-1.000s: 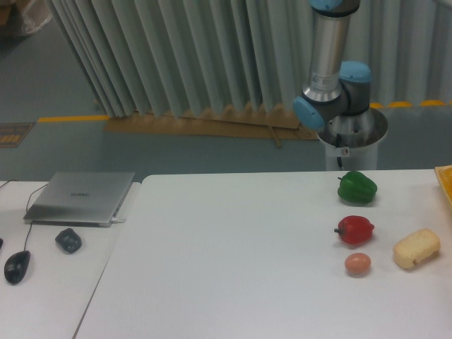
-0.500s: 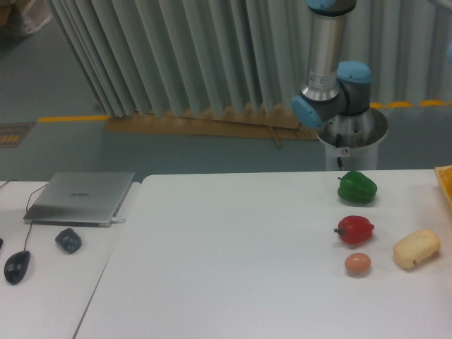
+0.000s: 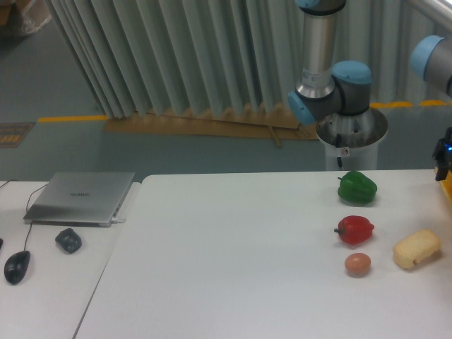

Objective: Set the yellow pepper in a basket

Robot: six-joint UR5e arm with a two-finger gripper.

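At far right, tool barely visible.

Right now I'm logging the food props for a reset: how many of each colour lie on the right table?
Green: 1, green pepper
Red: 1, red pepper
Pinkish-orange: 1, egg-shaped thing
Pale beige: 1, potato-like lump
Yellow pepper: 0 in view
Total: 4

Beside the red pepper: a green pepper, pinkish-orange egg, beige lump; white table.
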